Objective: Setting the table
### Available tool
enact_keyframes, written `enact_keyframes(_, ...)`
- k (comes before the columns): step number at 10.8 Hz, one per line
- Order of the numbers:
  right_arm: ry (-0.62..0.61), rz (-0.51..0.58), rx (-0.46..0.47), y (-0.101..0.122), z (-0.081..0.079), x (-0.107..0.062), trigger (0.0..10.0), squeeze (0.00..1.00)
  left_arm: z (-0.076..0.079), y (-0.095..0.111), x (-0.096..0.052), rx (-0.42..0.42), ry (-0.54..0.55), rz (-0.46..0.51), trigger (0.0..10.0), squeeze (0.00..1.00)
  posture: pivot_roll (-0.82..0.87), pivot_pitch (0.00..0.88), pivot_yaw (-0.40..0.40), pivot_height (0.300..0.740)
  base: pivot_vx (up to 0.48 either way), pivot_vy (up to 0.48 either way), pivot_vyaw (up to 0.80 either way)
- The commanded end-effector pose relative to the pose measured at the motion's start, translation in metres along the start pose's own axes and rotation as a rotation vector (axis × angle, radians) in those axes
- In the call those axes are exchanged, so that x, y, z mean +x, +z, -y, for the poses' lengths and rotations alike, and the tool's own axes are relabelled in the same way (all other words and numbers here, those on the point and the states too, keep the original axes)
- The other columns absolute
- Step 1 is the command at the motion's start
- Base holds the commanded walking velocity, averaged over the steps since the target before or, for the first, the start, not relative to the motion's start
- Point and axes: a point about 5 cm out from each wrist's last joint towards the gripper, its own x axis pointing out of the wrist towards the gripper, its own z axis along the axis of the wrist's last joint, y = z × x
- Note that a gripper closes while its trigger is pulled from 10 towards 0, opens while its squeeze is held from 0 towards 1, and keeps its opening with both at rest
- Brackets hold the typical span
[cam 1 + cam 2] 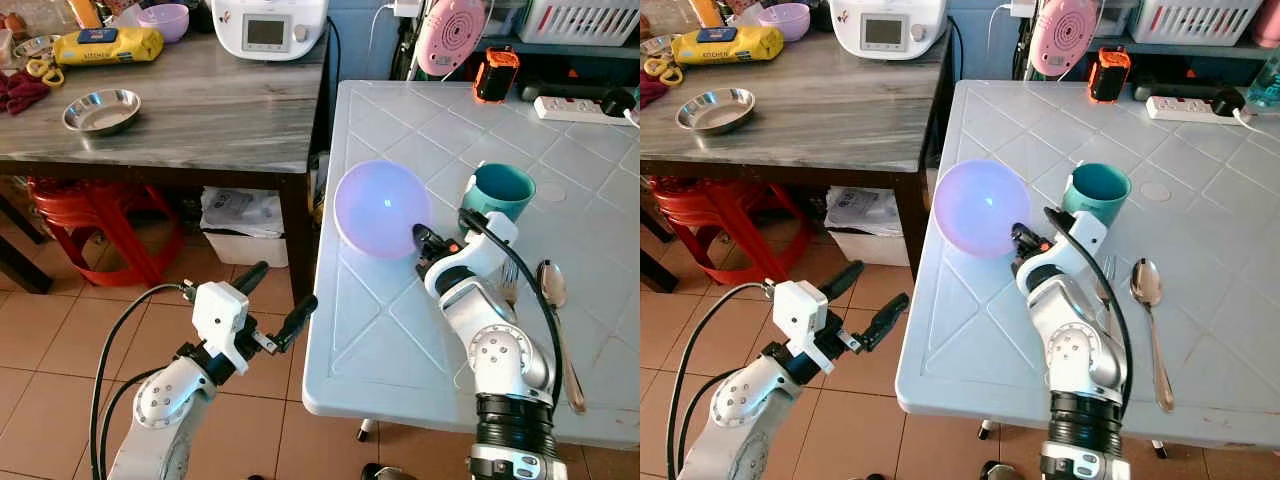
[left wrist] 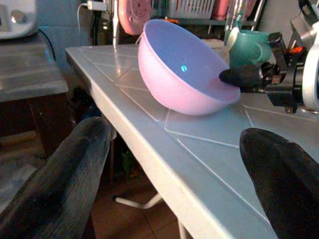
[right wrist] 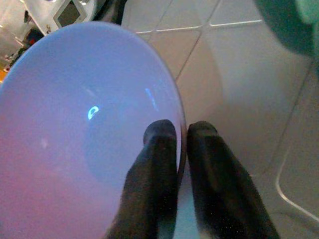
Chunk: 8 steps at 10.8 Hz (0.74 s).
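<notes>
1. A white plastic table [image 1: 400, 330] with a moulded diamond pattern takes up the right half of the head views; its near left corner hangs over a floor of terracotta tiles [image 1: 60, 350].
2. In the upper left stands a grey wood-grain table [image 1: 200, 110] bearing a steel dish [image 1: 101, 110], a yellow packet [image 1: 107, 44], a small purple bowl [image 1: 164, 20] and a white kitchen appliance [image 1: 270, 25].
3. Under that table, at mid left, sit red plastic stools [image 1: 95, 215] and a white bin [image 1: 243, 225].
4. Along the top edge of the white table are a pink fan [image 1: 450, 35], an orange-and-black device [image 1: 496, 74] and a white power strip [image 1: 575, 107].
5. The lilac bowl [image 1: 380, 208] sits on the white table near its left edge, centre frame, tipped up on its side (its base touches the tabletop in the left wrist view).
6. A teal mug [image 1: 499, 192] stands just right of the bowl; a fork [image 1: 510, 280] and a spoon [image 1: 553, 290] lie further right.
7. The right gripper [image 3: 182, 134] pinches the bowl's near rim, one finger inside and one outside, almost closed.
8. The left gripper [image 1: 275, 300] hovers off the table's left edge, lower left, fingers spread wide and holding nothing.
</notes>
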Motion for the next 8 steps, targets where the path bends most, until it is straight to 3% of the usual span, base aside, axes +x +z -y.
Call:
enact_keyframes(1, -0.034, -0.004, 0.004, -0.002, 0.007, 0.000, 0.0, 0.00, 0.001, 0.000, -0.002, -0.003, -0.003, -0.007, 10.0, 0.00, -0.04, 0.156, 0.039, 0.740, 0.000, 0.000, 0.00)
enact_keyframes(6, -0.049, 0.001, -0.001, 0.000, 0.011, 0.002, 0.0, 0.00, 0.002, -0.003, -0.002, 0.004, -0.004, -0.016, 10.0, 0.00, -0.04, 0.152, 0.033, 0.740, 0.000, 0.000, 0.00)
enact_keyframes(8, 0.009, 0.047, -0.079, 0.008, -0.001, 0.001, 0.0, 0.00, -0.001, -0.005, -0.001, 0.020, 0.016, -0.011, 10.0, 0.00, -0.04, 0.149, 0.034, 0.740, 0.000, 0.000, 0.00)
